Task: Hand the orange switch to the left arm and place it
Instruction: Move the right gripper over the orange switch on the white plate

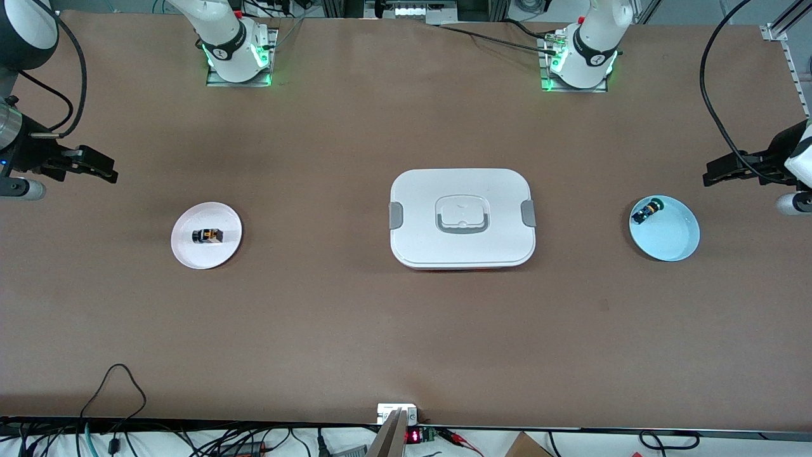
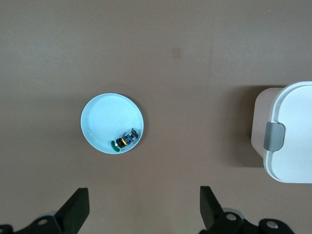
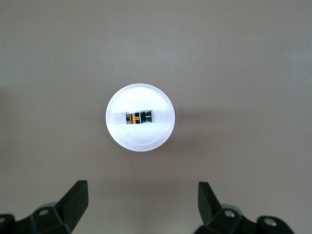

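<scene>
The orange switch (image 1: 207, 235) lies on a white plate (image 1: 190, 251) toward the right arm's end of the table. It also shows in the right wrist view (image 3: 138, 117). My right gripper (image 1: 108, 168) hangs open and empty over bare table at that end, apart from the plate; its jaws (image 3: 142, 195) are wide. The white box (image 1: 462, 218) with grey clips sits mid-table. My left gripper (image 1: 710, 174) hangs open and empty over the table's other end; in its wrist view (image 2: 145, 197) the jaws are wide.
A light blue plate (image 1: 672, 238) toward the left arm's end holds a small black part with a green-yellow tip (image 1: 648, 210), which also shows in the left wrist view (image 2: 125, 140). The box's edge (image 2: 292, 136) shows there too. Cables run along the table's near edge.
</scene>
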Robot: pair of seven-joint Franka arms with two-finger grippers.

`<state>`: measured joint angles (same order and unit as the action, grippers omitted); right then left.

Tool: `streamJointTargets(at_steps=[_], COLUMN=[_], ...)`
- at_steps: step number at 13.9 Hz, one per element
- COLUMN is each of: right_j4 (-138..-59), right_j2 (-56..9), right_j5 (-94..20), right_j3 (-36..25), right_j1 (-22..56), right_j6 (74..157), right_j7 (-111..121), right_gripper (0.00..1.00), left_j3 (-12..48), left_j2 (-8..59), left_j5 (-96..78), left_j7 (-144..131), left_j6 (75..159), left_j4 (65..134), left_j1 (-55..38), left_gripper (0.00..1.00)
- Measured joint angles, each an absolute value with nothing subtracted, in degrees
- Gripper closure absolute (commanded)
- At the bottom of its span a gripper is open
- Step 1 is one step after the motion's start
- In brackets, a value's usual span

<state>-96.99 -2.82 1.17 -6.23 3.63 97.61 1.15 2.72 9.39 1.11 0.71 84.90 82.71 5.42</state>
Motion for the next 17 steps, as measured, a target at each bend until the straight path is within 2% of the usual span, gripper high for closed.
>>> streamJointTargets(at_steps=[11, 17], right_j4=[-96.97, -97.14], right_j2=[-4.02, -10.29], right_j5=[1.14, 1.08], right_j3=[-6.23, -5.89], right_j1=[3.65, 4.77], right_j6=[97.31, 98.71], right_j7=[1.15, 1.15], right_gripper=[0.00, 0.00], left_j3=[2.72, 2.71], left_j2=[9.39, 9.41], left_j5=[1.11, 1.11], left_j7=[0.71, 0.71], left_j6=[84.90, 84.90], left_j4=[82.71, 82.72], left_j1=[5.42, 5.43], left_gripper=[0.00, 0.00])
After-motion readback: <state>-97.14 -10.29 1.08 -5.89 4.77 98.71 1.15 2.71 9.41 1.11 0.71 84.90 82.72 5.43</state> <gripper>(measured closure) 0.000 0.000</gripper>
